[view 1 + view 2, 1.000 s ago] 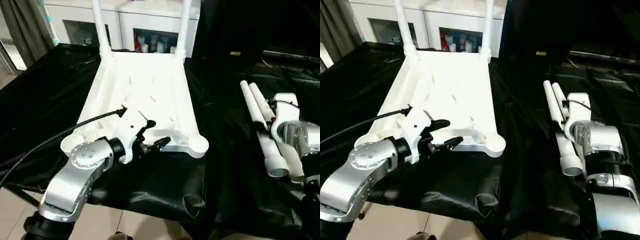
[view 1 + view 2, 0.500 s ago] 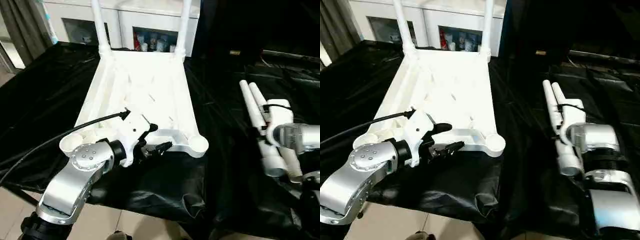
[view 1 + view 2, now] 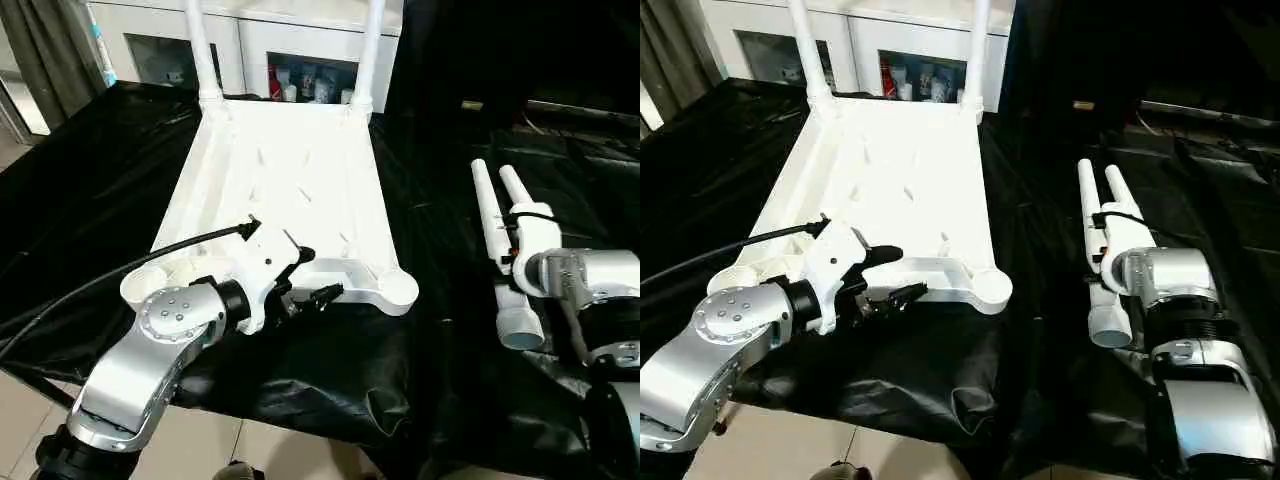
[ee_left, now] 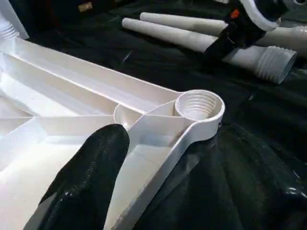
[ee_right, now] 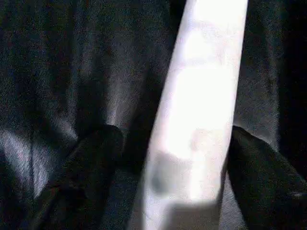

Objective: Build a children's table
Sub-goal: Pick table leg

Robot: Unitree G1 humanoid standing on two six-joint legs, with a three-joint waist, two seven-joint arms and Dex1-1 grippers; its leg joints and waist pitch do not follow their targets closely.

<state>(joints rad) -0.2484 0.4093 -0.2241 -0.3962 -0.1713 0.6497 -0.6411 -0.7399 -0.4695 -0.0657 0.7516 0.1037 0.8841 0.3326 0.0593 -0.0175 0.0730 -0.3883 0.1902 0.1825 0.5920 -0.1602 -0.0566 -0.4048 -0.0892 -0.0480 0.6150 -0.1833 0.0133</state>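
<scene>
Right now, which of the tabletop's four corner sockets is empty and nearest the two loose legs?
The near right socket, on the tabletop's corner facing the loose legs. Its threaded hole is open; both far sockets already hold upright legs.

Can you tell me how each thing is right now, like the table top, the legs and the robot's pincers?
Tabletop: upside down on the black cloth, ribs up.
Far legs: two standing upright in the far corner sockets.
Near right socket: empty, threads showing.
Loose legs: lying side by side on the cloth.
Left pincer: open at the tabletop's near edge.
Right pincer: open, one finger on each side of a loose leg.
</scene>
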